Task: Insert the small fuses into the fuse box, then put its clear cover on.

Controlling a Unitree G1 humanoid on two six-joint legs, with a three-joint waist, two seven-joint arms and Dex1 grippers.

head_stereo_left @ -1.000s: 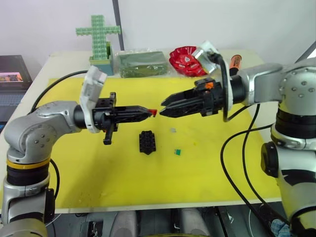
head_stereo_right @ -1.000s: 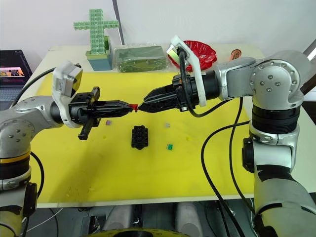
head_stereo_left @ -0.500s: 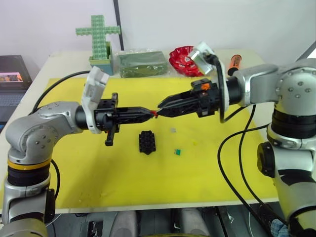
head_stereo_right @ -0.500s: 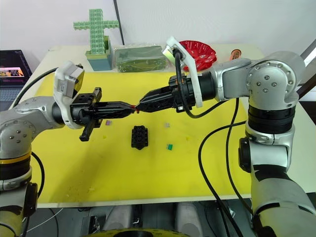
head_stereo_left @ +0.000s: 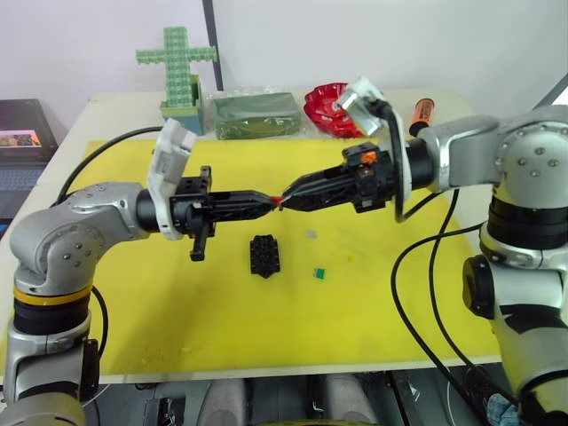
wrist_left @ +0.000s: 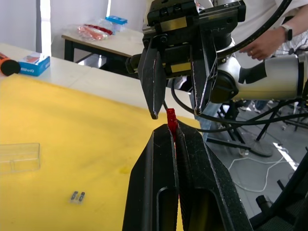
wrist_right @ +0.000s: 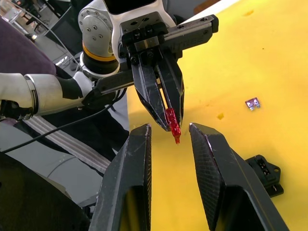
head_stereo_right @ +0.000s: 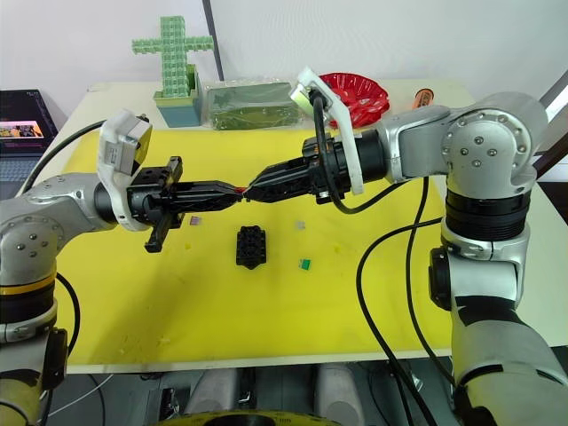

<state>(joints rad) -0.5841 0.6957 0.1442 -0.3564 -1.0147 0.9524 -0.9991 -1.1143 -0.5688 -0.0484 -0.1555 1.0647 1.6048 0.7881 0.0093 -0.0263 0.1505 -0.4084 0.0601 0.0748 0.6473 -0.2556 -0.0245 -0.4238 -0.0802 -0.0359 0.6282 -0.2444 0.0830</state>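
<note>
Pinched between the closed fingers of the left claw (wrist_left: 172, 137) is the red fuse (wrist_left: 171, 120), which is held up in the air above the yellow mat (head_stereo_left: 222, 302) on the worktop (head_stereo_left: 115, 111). The right claw (wrist_right: 168, 132) is seen facing it, tip to tip, with its two fingers spread apart. The red fuse sticks out into the gap between those open fingers, and no touch can be seen there.

The fuse box (head_stereo_left: 264, 255) is found lying flat on the mat, just below where the two claws meet. A green fuse (head_stereo_left: 319, 273) is seen on the mat near the box, on its right side. A small grey fuse (head_stereo_left: 311, 234) lies a little behind the green one. Another purple-grey fuse (head_stereo_right: 195, 219) lies on the mat by the left claw. The clear cover (wrist_left: 19, 157) is seen lying flat on the mat in the left wrist view, with a small grey fuse close to it.
</note>
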